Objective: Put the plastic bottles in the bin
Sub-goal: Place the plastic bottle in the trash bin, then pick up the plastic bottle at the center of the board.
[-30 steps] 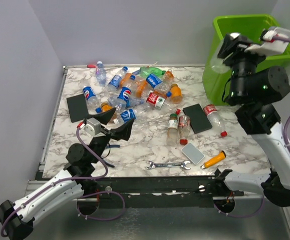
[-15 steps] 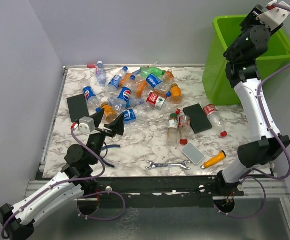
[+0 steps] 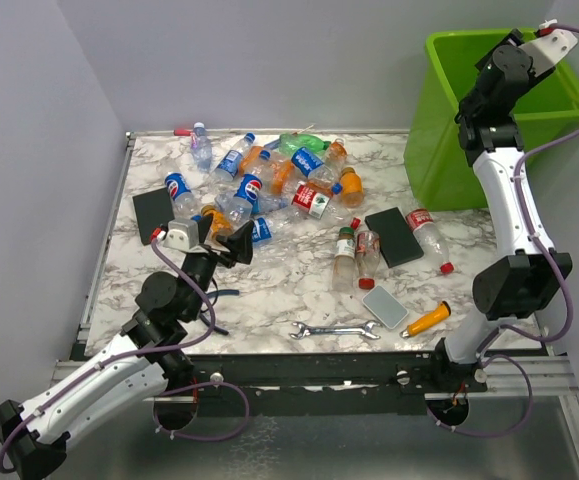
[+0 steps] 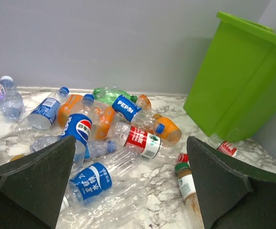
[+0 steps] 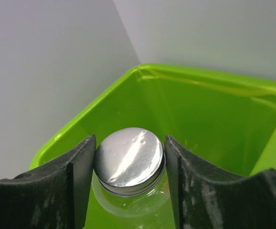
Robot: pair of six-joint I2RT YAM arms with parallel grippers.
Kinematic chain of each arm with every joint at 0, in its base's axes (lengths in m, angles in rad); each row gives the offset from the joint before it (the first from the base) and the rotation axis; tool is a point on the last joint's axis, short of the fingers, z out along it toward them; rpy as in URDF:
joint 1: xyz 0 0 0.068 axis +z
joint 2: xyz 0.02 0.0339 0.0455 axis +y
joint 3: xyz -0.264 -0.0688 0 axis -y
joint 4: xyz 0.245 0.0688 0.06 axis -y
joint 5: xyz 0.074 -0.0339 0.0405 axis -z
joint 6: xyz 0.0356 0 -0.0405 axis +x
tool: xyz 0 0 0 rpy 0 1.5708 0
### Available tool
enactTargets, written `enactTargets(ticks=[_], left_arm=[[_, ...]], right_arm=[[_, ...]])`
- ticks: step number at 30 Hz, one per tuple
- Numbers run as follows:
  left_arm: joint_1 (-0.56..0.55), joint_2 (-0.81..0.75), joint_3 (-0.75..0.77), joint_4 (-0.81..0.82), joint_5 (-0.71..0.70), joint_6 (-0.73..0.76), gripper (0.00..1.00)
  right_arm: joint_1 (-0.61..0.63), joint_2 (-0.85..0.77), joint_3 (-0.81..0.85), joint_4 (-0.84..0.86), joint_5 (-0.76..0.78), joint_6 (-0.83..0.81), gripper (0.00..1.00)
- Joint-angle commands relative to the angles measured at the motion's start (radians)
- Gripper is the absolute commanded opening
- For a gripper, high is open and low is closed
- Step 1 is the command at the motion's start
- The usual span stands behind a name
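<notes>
Seemingly right end effector (image 5: 128, 153) releases bottle (image 5: 129, 164) over bin (image 5: 209, 112)

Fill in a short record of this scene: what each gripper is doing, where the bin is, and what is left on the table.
Right gripper: letting go of a clear bottle with a silver cap, above the open bin
Left gripper: open, empty, over the near edge of the heap of bottles
Bin place: far right of the table
Not yet binned: the heap of bottles
Other things: wrench
</notes>
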Motion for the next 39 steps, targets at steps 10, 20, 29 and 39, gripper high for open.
enactTargets(ticks=[10, 20, 29, 39], left_arm=[[-0.003, 0.034, 0.035, -0.076, -0.044, -0.004, 0.99], [-0.004, 0.114, 0.093, -0.152, -0.083, -0.046, 0.99], [-0.004, 0.172, 0.113, -0.187, -0.027, -0.053, 0.99], [-0.004, 0.239, 0.142, -0.246, -0.020, -0.051, 0.99]], right_arm=[[-0.011, -0.065, 0.100, -0.114, -0.235, 0.093, 0.80], [0.135, -0.244, 0.034, -0.174, -0.620, 0.130, 0.97], [0.517, -0.454, -0.381, -0.137, -0.839, 0.123, 0.97], [0.524, -0.621, -0.979, -0.135, -0.828, 0.404, 1.00]])
